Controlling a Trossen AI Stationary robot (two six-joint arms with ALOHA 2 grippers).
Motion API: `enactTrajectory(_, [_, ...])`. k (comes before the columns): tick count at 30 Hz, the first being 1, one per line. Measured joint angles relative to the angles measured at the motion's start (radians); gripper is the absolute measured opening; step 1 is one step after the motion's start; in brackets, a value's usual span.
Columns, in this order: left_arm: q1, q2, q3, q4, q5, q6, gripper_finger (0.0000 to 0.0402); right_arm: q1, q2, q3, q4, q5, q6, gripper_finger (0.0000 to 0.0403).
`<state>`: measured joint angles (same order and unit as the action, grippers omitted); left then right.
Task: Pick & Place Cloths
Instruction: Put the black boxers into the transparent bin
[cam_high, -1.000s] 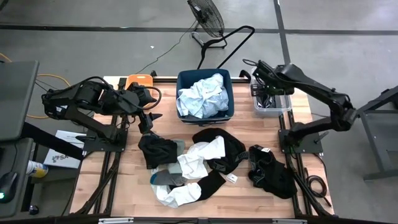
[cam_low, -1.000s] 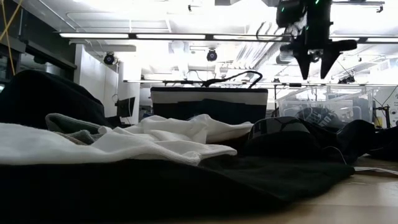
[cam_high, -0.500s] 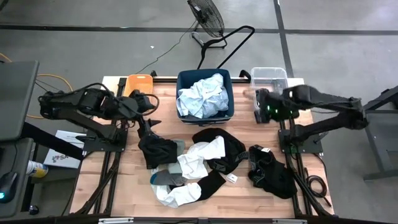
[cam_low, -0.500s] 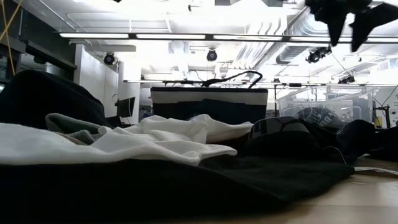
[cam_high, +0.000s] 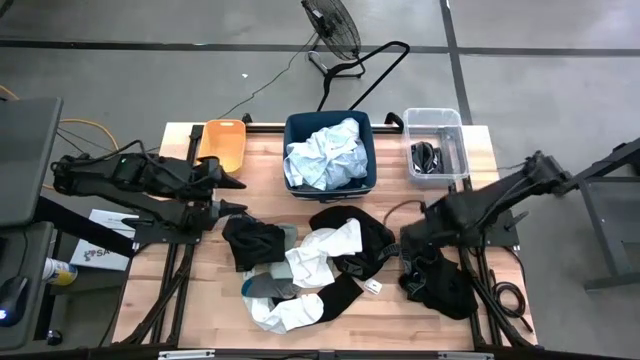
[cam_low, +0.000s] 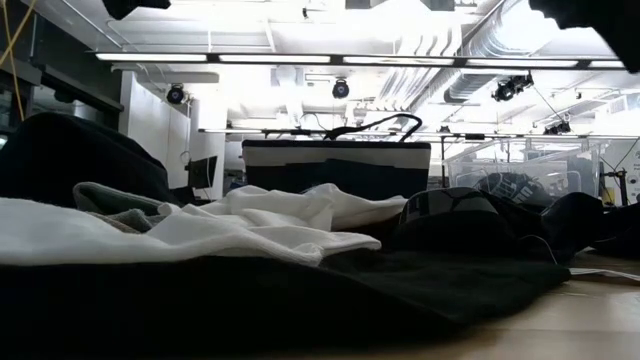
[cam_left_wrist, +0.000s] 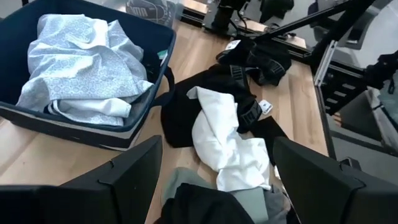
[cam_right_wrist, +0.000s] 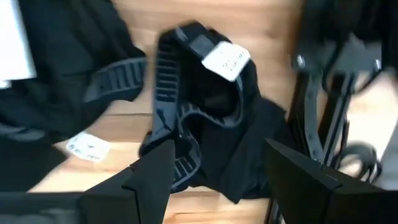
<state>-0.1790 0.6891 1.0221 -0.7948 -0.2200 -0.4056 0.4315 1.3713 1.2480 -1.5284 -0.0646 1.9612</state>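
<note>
A: Right claw (cam_high: 412, 236) is spread, nothing in it, hanging over the black garment (cam_high: 437, 278) on the table (cam_high: 385, 185).

B: Left claw (cam_high: 236, 195) too, released, near the orange bin (cam_high: 222, 142). Other cloths (cam_high: 310, 265) are piled mid-table, pale ones in the navy bin (cam_high: 329, 152).

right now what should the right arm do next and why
Probably lower the right end effector straight onto the black garment and close. Its fingers stand open just above that cloth at the table's right side, holding nothing. The left end effector waits open near the orange bin.
</note>
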Motion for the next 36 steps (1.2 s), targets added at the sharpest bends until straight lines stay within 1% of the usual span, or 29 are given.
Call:
enactTrajectory(4, [0.000,-0.028,-0.010,0.000,0.018,0.000,0.0298,0.062,0.087,0.000,0.010,-0.060,0.109,0.0236])
enactTrajectory(7, [0.000,-0.041,-0.010,0.000,0.033,0.006,0.0298,0.100,0.134,0.000,0.031,-0.092,0.165,0.0249])
enactTrajectory(13, [0.000,-0.048,-0.010,0.000,0.058,0.016,0.0298,0.149,0.197,-0.013,0.163,-0.094,0.290,0.0307])
enactTrajectory(18, [0.000,-0.048,-0.010,-0.017,0.058,0.016,0.0298,0.195,0.209,-0.124,0.313,-0.103,0.470,0.0351])
enactTrajectory(20, [0.000,-0.048,-0.010,-0.026,0.057,0.016,0.0298,0.210,0.209,-0.179,0.367,-0.152,0.504,0.0359])
enactTrajectory(21, [0.000,-0.048,-0.010,-0.027,0.057,0.016,0.0298,0.217,0.209,-0.202,0.388,-0.186,0.515,0.0361])
enactTrajectory(23, [0.000,-0.048,-0.010,-0.031,0.057,0.016,0.0298,0.226,0.209,-0.245,0.442,-0.213,0.528,0.0363])
enactTrajectory(30, [0.000,-0.048,-0.010,-0.049,0.057,0.008,0.0298,0.229,0.207,-0.367,0.604,-0.228,0.533,0.0364])
enactTrajectory(33, [0.000,-0.048,-0.010,-0.050,0.057,0.005,0.0298,0.230,0.207,-0.442,0.737,-0.233,0.532,0.0363])
enactTrajectory(36, [0.000,-0.048,-0.010,-0.051,0.057,0.004,0.0298,0.230,0.200,-0.505,0.869,-0.228,0.529,0.0353])
